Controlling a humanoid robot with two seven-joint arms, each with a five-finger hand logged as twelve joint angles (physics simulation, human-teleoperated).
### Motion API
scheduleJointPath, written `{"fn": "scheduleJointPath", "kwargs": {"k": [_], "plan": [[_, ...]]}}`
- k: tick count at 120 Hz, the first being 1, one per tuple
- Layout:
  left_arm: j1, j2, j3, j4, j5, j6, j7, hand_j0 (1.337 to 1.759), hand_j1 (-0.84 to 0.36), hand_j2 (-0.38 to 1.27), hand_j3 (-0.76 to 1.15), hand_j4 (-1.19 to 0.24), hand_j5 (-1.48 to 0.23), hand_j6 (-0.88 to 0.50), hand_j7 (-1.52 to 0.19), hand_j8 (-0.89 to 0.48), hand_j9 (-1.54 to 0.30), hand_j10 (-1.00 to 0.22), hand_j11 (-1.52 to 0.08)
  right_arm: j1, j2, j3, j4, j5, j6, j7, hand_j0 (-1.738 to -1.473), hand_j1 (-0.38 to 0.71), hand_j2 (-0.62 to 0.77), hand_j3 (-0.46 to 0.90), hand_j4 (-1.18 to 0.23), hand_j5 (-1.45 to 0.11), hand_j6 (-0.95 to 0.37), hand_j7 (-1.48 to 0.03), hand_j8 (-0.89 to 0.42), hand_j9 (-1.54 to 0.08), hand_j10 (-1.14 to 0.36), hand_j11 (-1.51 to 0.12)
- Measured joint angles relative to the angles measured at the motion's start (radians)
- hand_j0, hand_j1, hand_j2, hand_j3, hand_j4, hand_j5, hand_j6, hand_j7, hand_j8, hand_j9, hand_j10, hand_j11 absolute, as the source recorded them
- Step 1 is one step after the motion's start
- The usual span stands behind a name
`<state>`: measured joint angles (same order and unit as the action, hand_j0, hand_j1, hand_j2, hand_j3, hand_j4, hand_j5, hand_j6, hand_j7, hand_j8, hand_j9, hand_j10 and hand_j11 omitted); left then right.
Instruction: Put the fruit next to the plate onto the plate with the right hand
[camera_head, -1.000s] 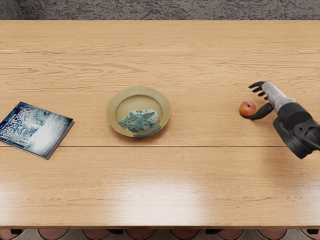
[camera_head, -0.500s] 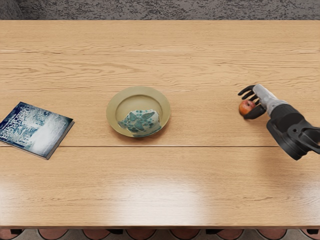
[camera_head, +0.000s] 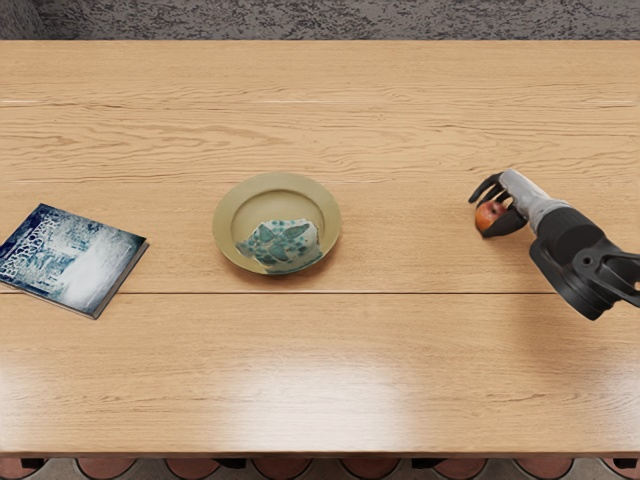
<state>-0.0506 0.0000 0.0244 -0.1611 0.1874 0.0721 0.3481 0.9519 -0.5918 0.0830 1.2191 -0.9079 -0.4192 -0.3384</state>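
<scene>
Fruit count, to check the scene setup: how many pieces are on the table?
1. The red fruit is near the table's right edge, enclosed by the right hand, well right of the plate.

On the wooden table (camera_head: 330, 360), a blue book (camera_head: 68, 258) lies far left.

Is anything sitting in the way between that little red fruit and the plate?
Nothing visible: only bare table lies between the fruit, wrapped by the right robot hand, and the plate. A teal patterned object already sits on the plate, though.
</scene>
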Motion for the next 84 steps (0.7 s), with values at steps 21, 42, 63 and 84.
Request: {"fn": "scheduleJointPath", "kwargs": {"k": [21, 42, 63, 84], "plan": [[0.000, 0.000, 0.001, 0.000, 0.000, 0.000, 0.000, 1.658, 0.33, 0.00, 0.00, -0.02, -0.02, -0.02, -0.02, -0.02, -0.02, -0.02, -0.02, 0.000, 0.000, -0.001, 0.002, -0.003, 0.001, 0.001, -1.656, 0.21, 0.24, -0.03, -0.71, -0.89, -0.68, -0.91, -0.52, -0.91, -0.62, -0.92], [0.000, 0.000, 0.000, 0.000, 0.001, 0.000, 0.000, 1.658, 0.33, 0.00, 0.00, -0.02, -0.02, -0.02, -0.02, -0.02, -0.02, -0.02, -0.02, -0.001, 0.000, -0.002, 0.007, -0.003, 0.002, 0.002, -1.677, 0.21, 0.18, -0.01, -0.73, -0.95, -0.72, -0.95, -0.47, -0.97, -0.56, -0.99], [0.000, 0.000, 0.001, 0.000, 0.000, 0.000, 0.000, 1.658, 0.33, 0.00, 0.00, -0.02, -0.02, -0.02, -0.02, -0.02, -0.02, -0.02, -0.02, 0.005, -0.010, -0.002, 0.026, 0.001, 0.000, -0.005, -1.654, 0.21, 0.25, 0.00, -0.75, -0.96, -0.74, -0.97, -0.51, -0.98, -0.56, -1.00], [0.000, 0.000, 0.001, 0.000, 0.000, 0.000, 0.000, 1.658, 0.33, 0.00, 0.00, -0.02, -0.02, -0.02, -0.02, -0.02, -0.02, -0.02, -0.02, 0.028, -0.033, -0.002, 0.066, 0.004, 0.000, -0.031, -1.652, 0.21, 0.25, 0.00, -0.77, -1.00, -0.73, -1.00, -0.48, -1.00, -0.54, -1.02]]}}
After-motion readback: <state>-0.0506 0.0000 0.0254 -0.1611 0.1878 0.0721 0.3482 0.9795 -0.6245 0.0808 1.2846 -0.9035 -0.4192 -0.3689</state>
